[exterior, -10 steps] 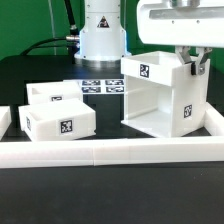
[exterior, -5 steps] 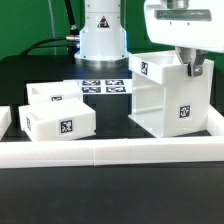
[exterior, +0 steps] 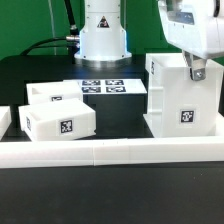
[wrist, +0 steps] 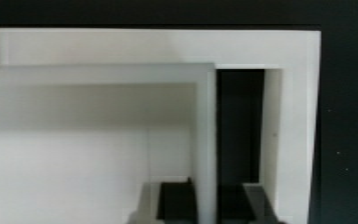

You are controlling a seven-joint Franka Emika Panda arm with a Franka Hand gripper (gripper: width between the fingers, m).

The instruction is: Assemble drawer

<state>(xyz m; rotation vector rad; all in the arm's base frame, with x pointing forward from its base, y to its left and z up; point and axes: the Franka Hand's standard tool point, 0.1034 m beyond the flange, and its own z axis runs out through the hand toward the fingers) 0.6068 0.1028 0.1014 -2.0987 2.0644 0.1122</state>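
Observation:
The tall white box housing (exterior: 180,100) stands upright at the exterior view's right, a tagged side facing the camera. My gripper (exterior: 196,68) comes down on its top edge and is shut on one thin wall. In the wrist view that wall (wrist: 208,120) runs between my two dark fingers (wrist: 172,202), with my gripper (wrist: 211,200) straddling it. Two small trays lie at the exterior view's left: the nearer one (exterior: 58,122) shows a tag on its front, and the farther one (exterior: 55,95) sits right behind it.
The long low white border rail (exterior: 110,152) runs along the front and turns up at both ends. The marker board (exterior: 102,87) lies flat in front of the robot base (exterior: 103,35). The table top is black.
The housing has turned in my grip: its open side, which faced the camera, has swung away, and a closed tagged side now shows. Gripper and housing have turned together almost on the spot.

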